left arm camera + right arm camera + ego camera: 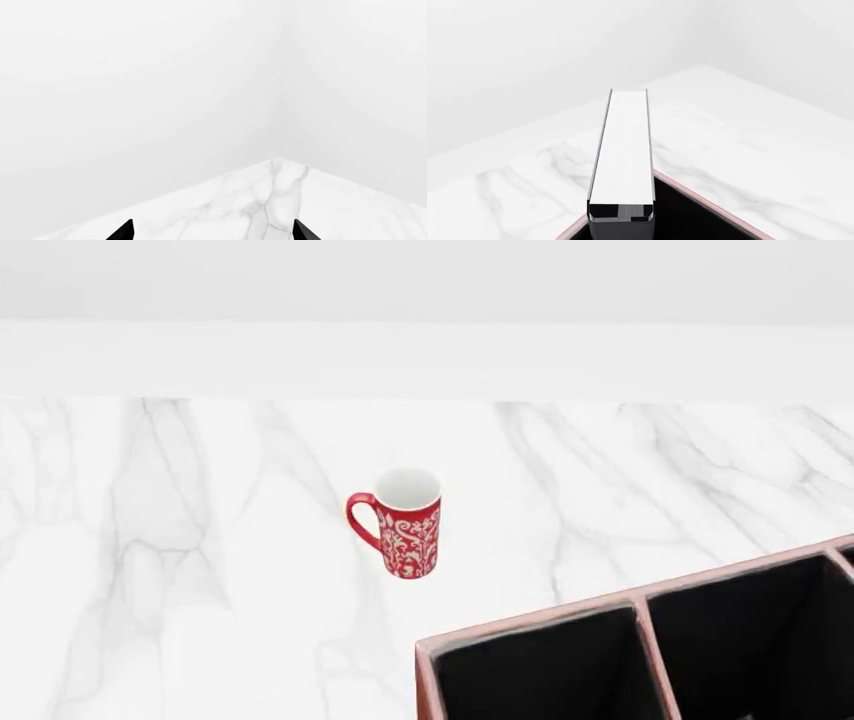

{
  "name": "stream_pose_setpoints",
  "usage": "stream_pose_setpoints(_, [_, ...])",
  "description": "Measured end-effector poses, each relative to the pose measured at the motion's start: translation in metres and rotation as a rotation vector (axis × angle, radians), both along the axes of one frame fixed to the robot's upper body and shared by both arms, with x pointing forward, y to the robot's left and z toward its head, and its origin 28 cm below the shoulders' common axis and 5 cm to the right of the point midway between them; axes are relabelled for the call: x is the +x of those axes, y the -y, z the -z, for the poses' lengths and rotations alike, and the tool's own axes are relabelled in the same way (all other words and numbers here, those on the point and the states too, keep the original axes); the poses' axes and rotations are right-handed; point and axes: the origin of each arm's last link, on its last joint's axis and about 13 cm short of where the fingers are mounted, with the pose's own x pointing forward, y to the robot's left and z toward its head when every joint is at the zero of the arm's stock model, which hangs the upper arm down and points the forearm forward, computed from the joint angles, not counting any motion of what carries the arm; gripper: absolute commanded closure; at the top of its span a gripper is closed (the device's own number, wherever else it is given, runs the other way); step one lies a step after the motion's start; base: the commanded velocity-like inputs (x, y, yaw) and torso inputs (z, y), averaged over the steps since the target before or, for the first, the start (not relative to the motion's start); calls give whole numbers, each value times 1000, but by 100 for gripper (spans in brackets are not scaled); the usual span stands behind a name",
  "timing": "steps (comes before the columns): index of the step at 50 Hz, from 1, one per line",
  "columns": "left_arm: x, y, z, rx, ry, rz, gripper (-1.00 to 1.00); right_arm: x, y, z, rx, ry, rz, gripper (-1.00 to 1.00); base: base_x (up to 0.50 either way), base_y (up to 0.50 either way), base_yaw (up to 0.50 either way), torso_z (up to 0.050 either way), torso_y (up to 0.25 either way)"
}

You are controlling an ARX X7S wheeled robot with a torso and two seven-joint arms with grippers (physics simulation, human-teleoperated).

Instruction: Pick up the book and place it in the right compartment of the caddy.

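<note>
Book point(624, 150) upright above caddy point(707, 207) rim corner.

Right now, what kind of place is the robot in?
Probably a made-up room in a computer simulation: plain white walls, a white marble tabletop, a red patterned mug and a reddish-brown caddy box with a black inside. It may be a kitchen or a study; I can't tell.

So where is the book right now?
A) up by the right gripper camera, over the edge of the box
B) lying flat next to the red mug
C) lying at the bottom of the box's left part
A: in the right wrist view the book stands up close before the camera, over the caddy rim; the head view shows only the mug on the table.
</note>
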Motion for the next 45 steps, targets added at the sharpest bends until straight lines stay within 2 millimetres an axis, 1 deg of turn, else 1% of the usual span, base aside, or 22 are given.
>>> stream_pose_setpoints(25, [2, 1, 0, 2, -1, 5, -100, 2, 7, 10, 2, -36, 56, 100, 0, 0, 0, 0, 2])
stream_pose_setpoints(45, [3, 1, 1, 1, -3, 6, -100, 10, 9, 29, 24, -75, 61, 100, 0, 0, 0, 0, 1])
